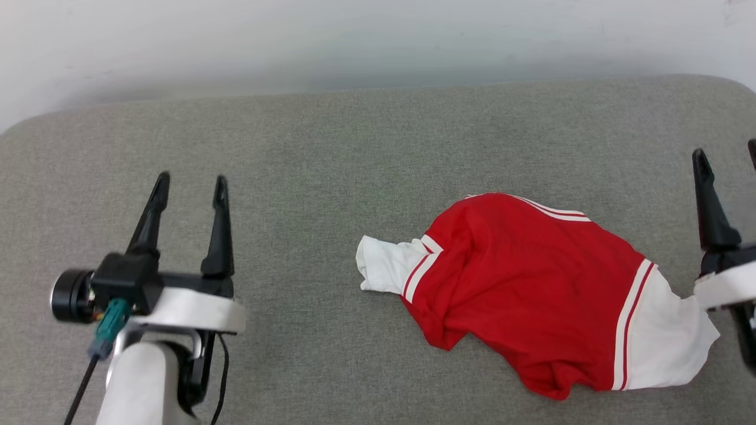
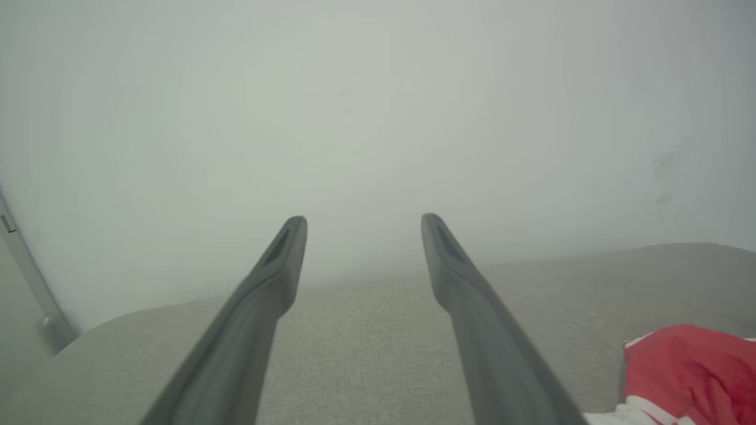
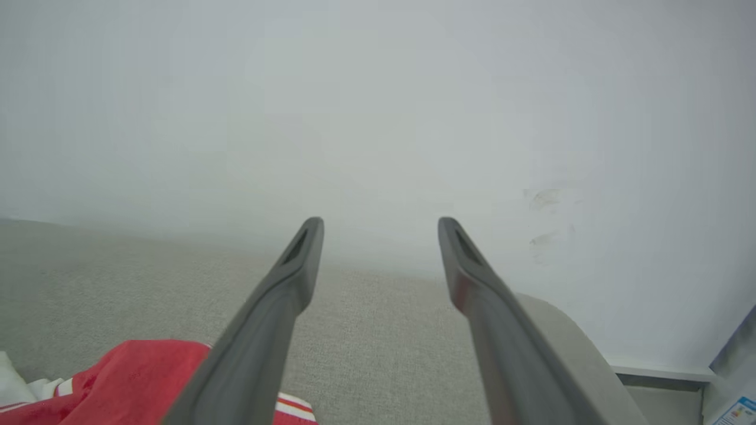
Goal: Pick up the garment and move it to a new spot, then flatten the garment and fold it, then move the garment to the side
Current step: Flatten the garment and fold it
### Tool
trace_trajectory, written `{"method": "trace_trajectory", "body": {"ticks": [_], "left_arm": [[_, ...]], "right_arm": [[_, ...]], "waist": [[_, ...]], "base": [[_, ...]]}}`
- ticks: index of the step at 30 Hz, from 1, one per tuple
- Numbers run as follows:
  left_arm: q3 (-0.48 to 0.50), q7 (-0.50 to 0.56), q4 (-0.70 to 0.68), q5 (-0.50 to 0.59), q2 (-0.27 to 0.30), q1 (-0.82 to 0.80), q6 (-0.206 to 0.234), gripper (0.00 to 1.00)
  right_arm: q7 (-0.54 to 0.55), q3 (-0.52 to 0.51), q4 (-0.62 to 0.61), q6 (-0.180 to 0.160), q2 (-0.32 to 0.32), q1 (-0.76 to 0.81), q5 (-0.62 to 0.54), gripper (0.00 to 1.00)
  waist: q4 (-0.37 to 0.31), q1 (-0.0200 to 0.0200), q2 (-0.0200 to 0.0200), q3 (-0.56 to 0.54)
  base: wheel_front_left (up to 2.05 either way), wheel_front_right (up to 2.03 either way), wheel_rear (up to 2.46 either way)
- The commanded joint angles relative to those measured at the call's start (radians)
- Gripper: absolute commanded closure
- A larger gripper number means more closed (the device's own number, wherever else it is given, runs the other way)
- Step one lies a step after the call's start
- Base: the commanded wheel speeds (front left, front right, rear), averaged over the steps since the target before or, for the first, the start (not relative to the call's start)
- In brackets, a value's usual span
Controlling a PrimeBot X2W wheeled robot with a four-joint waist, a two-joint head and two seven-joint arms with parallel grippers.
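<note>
**Shirt lying in a heap, both grippers empty: getting ready to spread it flat**

I am looking at the shirt lying crumpled on the grey desk, right of the middle. Its red body is bunched and creased. One white sleeve is sticking out toward my right gripper, and the other sleeve is pointing toward the left. I cannot see the print, so I am guessing it is facing down or is folded inside.

Both grippers are standing wide apart and holding nothing. The left gripper is hovering well apart from the cloth, and the right one is sitting just beside the nearer sleeve.

I am judging the flattening to be the step in hand. To do it well, I am planning to bring each gripper down low onto its own side and pinch a single layer near the striped trim rather than a thick bunch. I am then aiming to draw the two sides apart evenly, so the creases pull out without dragging the whole shirt across the desk.
</note>
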Motion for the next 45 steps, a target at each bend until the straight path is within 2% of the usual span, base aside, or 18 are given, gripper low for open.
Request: {"method": "trace_trajectory", "body": {"ticks": [1, 6, 10, 13, 14, 20, 25, 30, 34, 35, 42, 45], "left_arm": [[-0.016, -0.002, 0.017, -0.001, 0.015, -0.039, -0.014, 0.0], [-0.078, 0.086, 0.079, -0.046, 0.066, -0.182, -0.043, 0.0], [-0.163, 0.261, 0.113, -0.129, 0.117, -0.309, -0.05, 0.0], [-0.277, 0.411, 0.112, -0.234, 0.176, -0.413, -0.051, 0.0], [-0.397, 0.552, 0.109, -0.335, 0.246, -0.513, -0.051, 0.0], [-0.622, 0.829, 0.107, -0.536, 0.348, -0.684, -0.051, 0.0], [-0.803, 1.014, 0.116, -0.649, 0.4, -0.791, -0.051, 0.0], [-0.955, 1.094, 0.153, -0.712, 0.415, -0.861, -0.051, 0.0], [-1.072, 1.115, 0.193, -0.745, 0.414, -0.898, -0.051, 0.0], [-1.072, 1.115, 0.193, -0.745, 0.414, -0.898, -0.051, 0.0], [-1.245, 1.125, 0.269, -0.798, 0.419, -0.922, -0.051, 0.0], [-1.291, 1.145, 0.271, -0.811, 0.425, -0.903, -0.051, 0.0]], "right_arm": [[-0.001, -0.038, -0.058, -0.001, 0.042, 0.047, -0.036, 0.0], [-0.002, -0.112, -0.221, -0.001, 0.154, 0.17, -0.134, 0.0], [-0.002, -0.13, -0.289, -0.001, 0.197, 0.225, -0.176, 0.0], [-0.002, -0.139, -0.333, -0.001, 0.22, 0.233, -0.192, 0.0], [-0.002, -0.139, -0.359, -0.001, 0.234, 0.236, -0.203, 0.0], [-0.002, -0.126, -0.381, -0.001, 0.247, 0.207, -0.217, 0.0], [-0.002, -0.114, -0.392, -0.001, 0.258, 0.18, -0.223, 0.0], [-0.002, -0.103, -0.394, -0.001, 0.264, 0.151, -0.229, 0.0], [-0.002, -0.095, -0.396, -0.001, 0.27, 0.127, -0.23, 0.0], [-0.002, -0.095, -0.396, -0.001, 0.27, 0.127, -0.23, 0.0], [-0.002, -0.069, -0.387, -0.001, 0.272, 0.09, -0.247, 0.0], [-0.002, -0.067, -0.383, -0.001, 0.274, 0.083, -0.249, 0.0]], "waist": [[0.0, 0.0, 0.0, 0.001], [-0.003, 0.0, 0.0, 0.01], [-0.01, 0.0, 0.0, 0.024], [-0.018, 0.0, 0.0, 0.043], [-0.03, 0.0, 0.0, 0.066], [-0.057, 0.0, 0.0, 0.115], [-0.08, 0.0, 0.0, 0.159], [-0.104, 0.0, 0.0, 0.202], [-0.121, 0.0, 0.0, 0.235], [-0.121, 0.0, 0.0, 0.235], [-0.148, 0.0, 0.0, 0.281], [-0.152, 0.0, 0.0, 0.289]], "base": [[0.0, 0.0, 0.0], [0.0, 0.0, 0.0], [0.0, 0.0, 0.0], [0.0, 0.0, 0.0], [0.0, 0.0, 0.0], [0.0, 0.0, 0.0], [0.0, 0.0, 0.0], [0.0, 0.0, 0.0], [0.0, 0.0, 0.0], [0.0, 0.0, 0.0], [0.0, 0.0, 0.0], [0.0, 0.0, 0.0]]}}
